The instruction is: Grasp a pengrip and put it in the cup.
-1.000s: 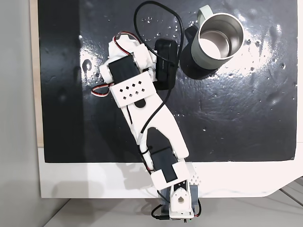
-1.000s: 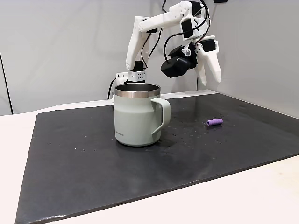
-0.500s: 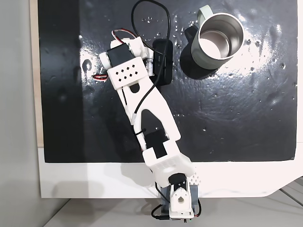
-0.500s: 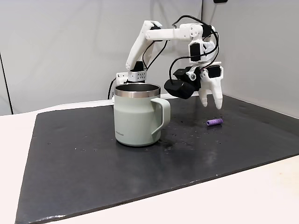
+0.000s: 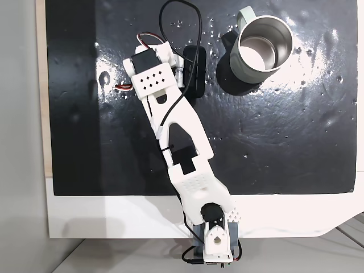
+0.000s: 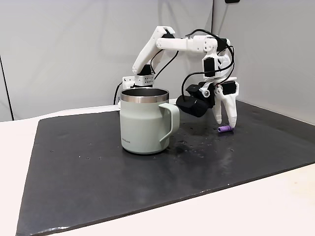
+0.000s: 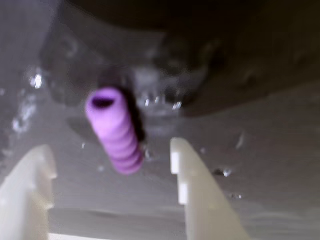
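Lowered since earlier frame: hand (image 6: 225, 123) now over pengrip (image 6: 224, 129), right of centre | hand wide, holding nothing | cup (image 6: 143, 120) centre-left on table (image 6: 98, 167)

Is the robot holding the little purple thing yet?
No, nothing is held. The tool is open, its fingers either side of the pengrip, which lies on the black mat.

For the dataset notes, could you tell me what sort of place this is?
Probably a hobby or lab bench: a black mat on a white table, plain grey walls, a white arm, a mug.
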